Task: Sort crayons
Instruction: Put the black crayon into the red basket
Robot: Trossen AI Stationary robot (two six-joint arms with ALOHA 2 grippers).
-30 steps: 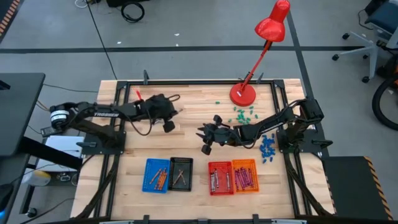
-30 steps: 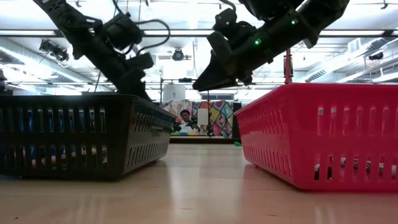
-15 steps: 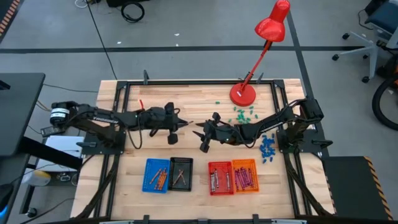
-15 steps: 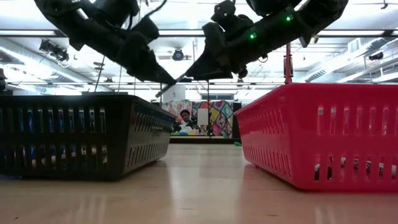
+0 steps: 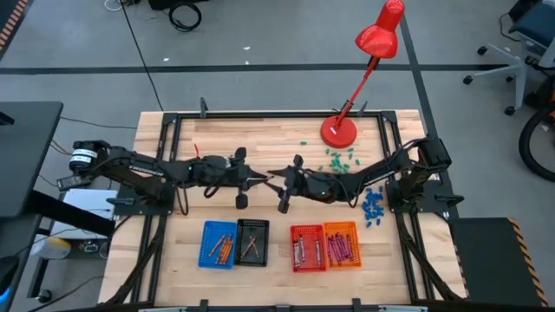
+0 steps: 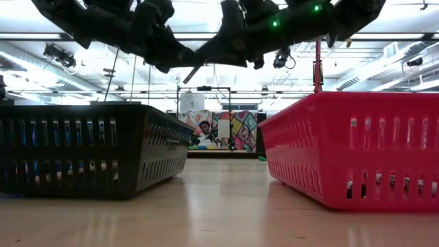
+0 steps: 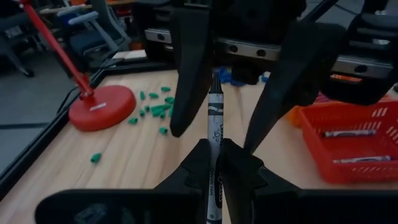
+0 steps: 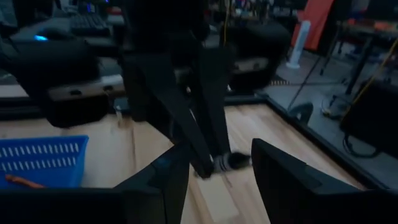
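a red lamp [image 5: 364,61] is standing by green bits [image 5: 338,159] and blue chunks [image 5: 374,204], four baskets [image 5: 280,244] sitting nearer.

Four baskets [image 5: 251,242] before both grippers [image 5: 267,178].

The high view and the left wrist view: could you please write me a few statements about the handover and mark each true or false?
1. The left gripper is shut on a grey crayon. True.
2. The right gripper is shut. False: its fingers stand open on either side of the crayon's tip.
3. The two grippers meet above the middle of the table. True.
4. The red lamp stands near the left arm's base. False: it stands at the far edge, on the right arm's side.
5. The four baskets stand empty. False: the red basket and the others hold crayons.
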